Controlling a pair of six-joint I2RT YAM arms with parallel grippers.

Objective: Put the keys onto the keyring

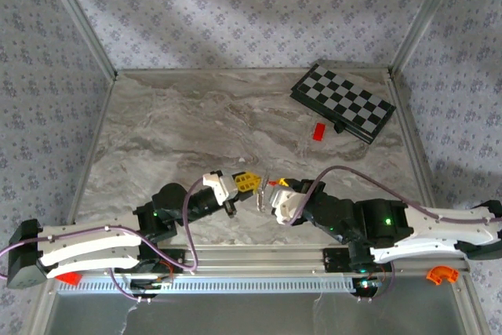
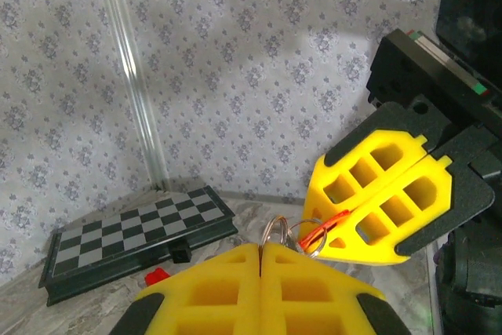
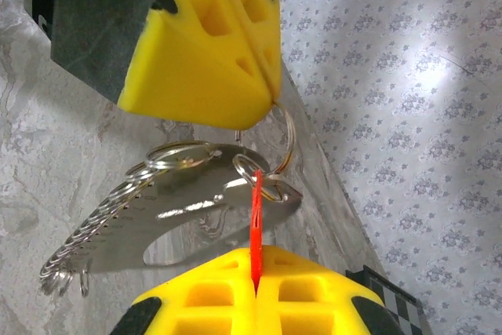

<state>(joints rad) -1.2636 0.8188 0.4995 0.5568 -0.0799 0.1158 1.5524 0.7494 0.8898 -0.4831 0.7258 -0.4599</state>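
From above, you see the left gripper (image 1: 246,182) and the right gripper (image 1: 273,187) almost tip to tip over the near middle of the table (image 1: 196,123). The keys (image 1: 263,194) hang between them, and a chessboard (image 1: 343,102) lies at the far right.

In the left wrist view, your left fingers are pressed together on the keyring (image 2: 274,233). The right ones pinch a thin red piece (image 2: 325,229).

In the right wrist view, that red piece reaches up among the rings, beside the bunch of keys.
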